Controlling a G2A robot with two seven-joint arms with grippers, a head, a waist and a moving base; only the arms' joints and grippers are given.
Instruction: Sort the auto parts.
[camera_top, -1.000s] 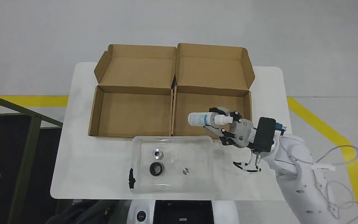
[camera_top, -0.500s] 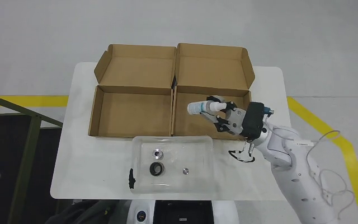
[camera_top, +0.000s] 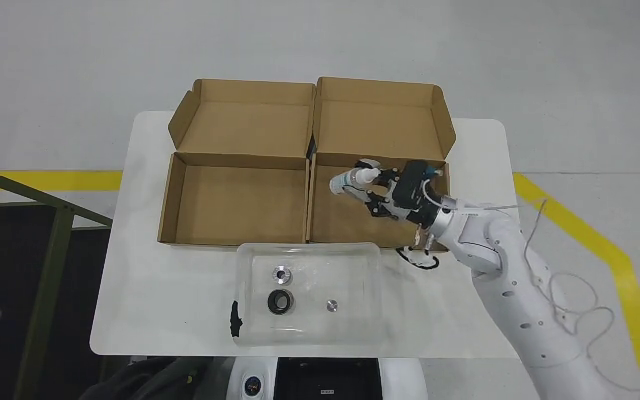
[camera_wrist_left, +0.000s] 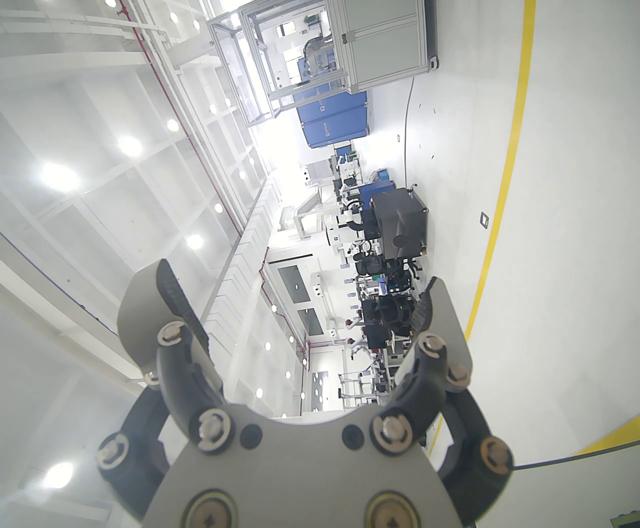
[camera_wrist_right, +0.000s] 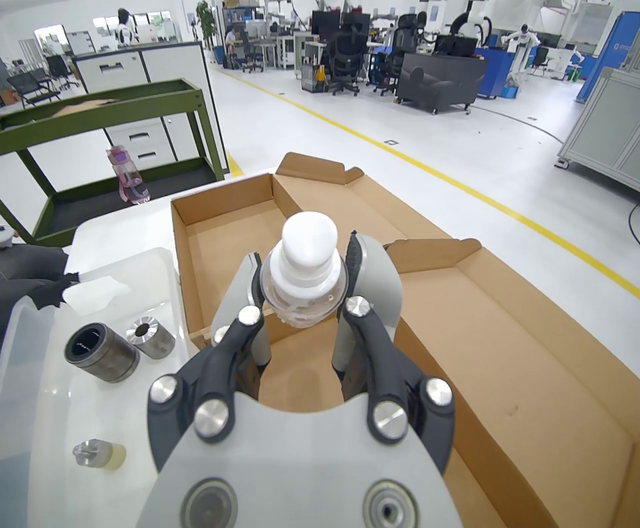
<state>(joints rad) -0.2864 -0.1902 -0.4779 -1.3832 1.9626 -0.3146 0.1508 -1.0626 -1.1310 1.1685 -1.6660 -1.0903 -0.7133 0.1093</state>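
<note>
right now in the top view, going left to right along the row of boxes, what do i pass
left cardboard box → bottle → right tool; the right cardboard box lies under both, so it is left out

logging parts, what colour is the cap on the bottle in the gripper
White; the cap of the bottle shows best in the right wrist view.

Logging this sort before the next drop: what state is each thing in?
right gripper, shut on the bottle.
bottle, held over the right box.
left gripper, open, empty.
left box, open, empty.
right box, lid open.
clear bin, lidless, holding three metal parts.
</note>
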